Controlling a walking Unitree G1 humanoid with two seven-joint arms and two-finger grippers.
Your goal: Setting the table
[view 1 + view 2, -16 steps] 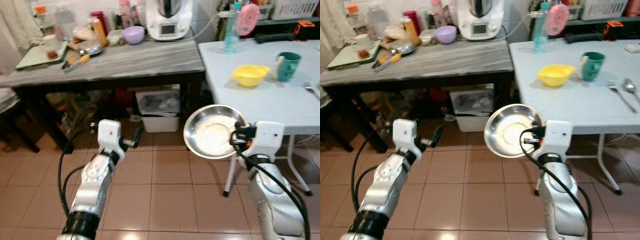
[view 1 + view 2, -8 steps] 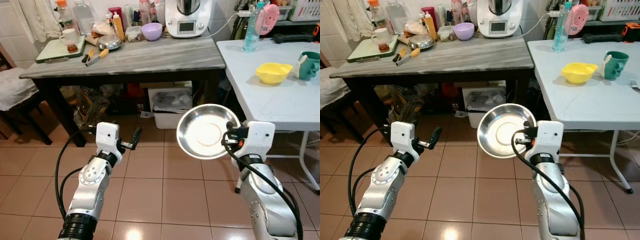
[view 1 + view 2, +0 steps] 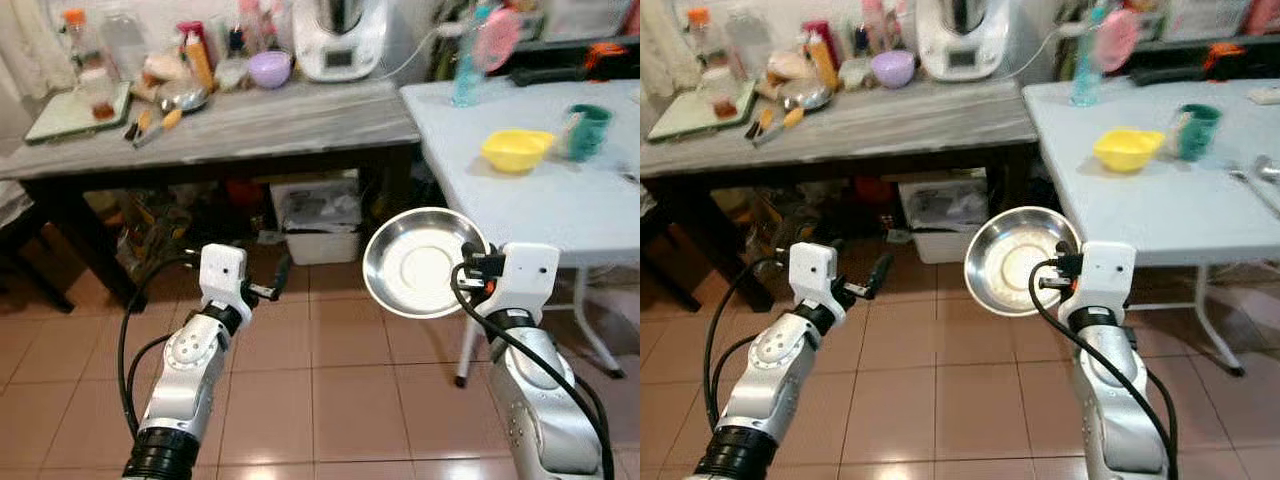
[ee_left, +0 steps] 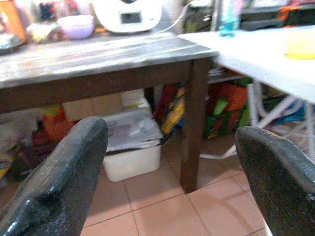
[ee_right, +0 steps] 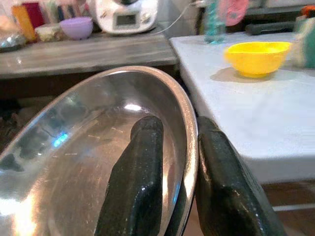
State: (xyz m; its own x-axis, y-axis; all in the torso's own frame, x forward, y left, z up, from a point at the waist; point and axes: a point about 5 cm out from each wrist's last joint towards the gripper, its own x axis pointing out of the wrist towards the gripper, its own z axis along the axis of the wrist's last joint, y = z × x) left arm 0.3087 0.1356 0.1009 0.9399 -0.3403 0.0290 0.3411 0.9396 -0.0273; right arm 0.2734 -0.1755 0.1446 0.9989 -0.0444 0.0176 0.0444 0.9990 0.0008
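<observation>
A round, shallow stainless-steel plate (image 3: 425, 263) with a flat centre and a raised, shiny rim is held up in the air, tilted so its hollow faces the camera. The right claw (image 5: 170, 147) pinches its rim, one black finger inside the dish and one behind. It hangs over the tiled floor, just beside the near edge of the white desk (image 3: 545, 195).

right tool (image 3: 1068, 270) gripping steel plate (image 3: 1015, 262)

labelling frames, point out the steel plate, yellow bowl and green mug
steel plate (image 3: 420, 265), left eye view, inner face
yellow bowl (image 3: 514, 150), left eye view, centre
green mug (image 3: 587, 131), left eye view, side wall
</observation>
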